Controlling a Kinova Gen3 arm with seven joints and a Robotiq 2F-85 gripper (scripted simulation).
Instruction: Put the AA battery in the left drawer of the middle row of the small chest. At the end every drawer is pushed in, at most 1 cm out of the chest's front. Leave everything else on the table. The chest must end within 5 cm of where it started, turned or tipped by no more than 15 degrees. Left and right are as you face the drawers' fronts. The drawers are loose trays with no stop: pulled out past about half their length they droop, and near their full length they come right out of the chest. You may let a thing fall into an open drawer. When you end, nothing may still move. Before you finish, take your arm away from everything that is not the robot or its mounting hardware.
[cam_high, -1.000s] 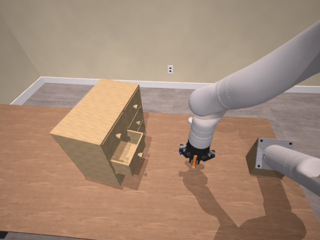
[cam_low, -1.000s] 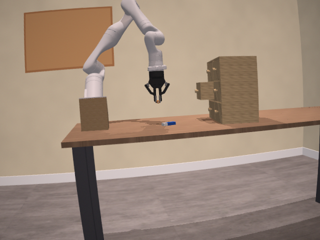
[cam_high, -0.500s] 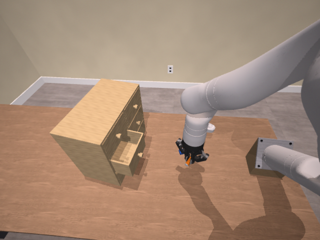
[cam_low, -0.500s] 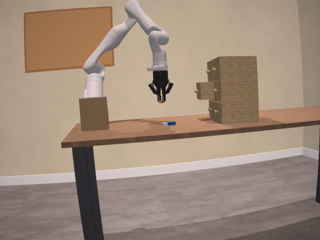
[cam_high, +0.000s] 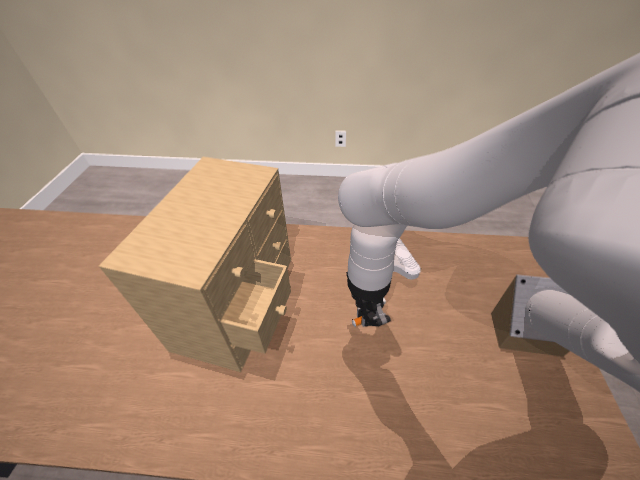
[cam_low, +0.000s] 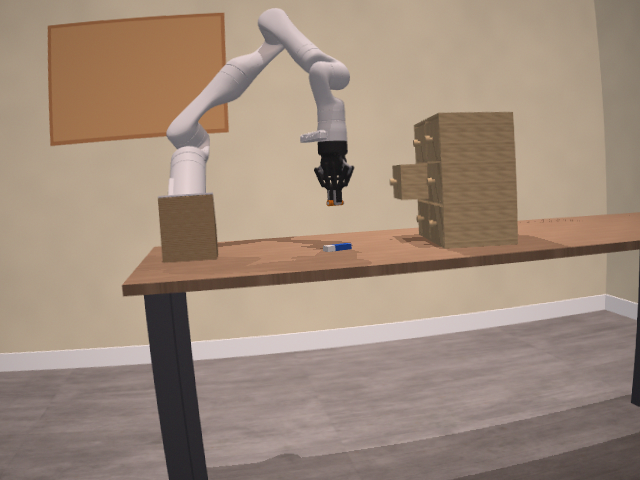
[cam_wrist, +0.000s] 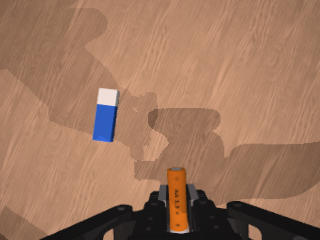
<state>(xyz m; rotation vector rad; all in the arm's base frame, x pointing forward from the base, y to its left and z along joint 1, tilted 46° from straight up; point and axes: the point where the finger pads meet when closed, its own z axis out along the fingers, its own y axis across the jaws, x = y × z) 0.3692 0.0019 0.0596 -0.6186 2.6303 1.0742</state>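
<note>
Wrist view: squeezed a small, round, orange AA battery (cam_high: 357, 321) (cam_low: 329, 203) (cam_wrist: 177, 200) between the two fingers of the black metal gripper (cam_high: 373, 320) (cam_low: 334, 198) (cam_wrist: 177, 196). Showed tiny dark marks on the battery's side. Down on the brown wooden table (cam_high: 129, 413) (cam_low: 289, 258) (cam_wrist: 260, 75), had a little block, blue at one end and white at the other (cam_low: 337, 247) (cam_wrist: 105, 115). From outside, held the battery up in the air over the table, apart from the wood. Pointed the gripper down at the end of the smooth white arm (cam_high: 454, 180) (cam_low: 242, 72). Between the arm's brown box-shaped stand (cam_high: 504, 330) (cam_low: 188, 227) and the light brown wooden chest (cam_high: 186, 222) (cam_low: 478, 180), hung the battery well apart from both. Stuck the left drawer of the middle row, a light wooden tray with a round knob (cam_high: 245, 333) (cam_low: 410, 180), out from the chest's front. Kept to the chest's front with the other drawers. From the top, let the inside of the open drawer be seen, and showed one end of the battery poking out from the gripper toward the chest.
</note>
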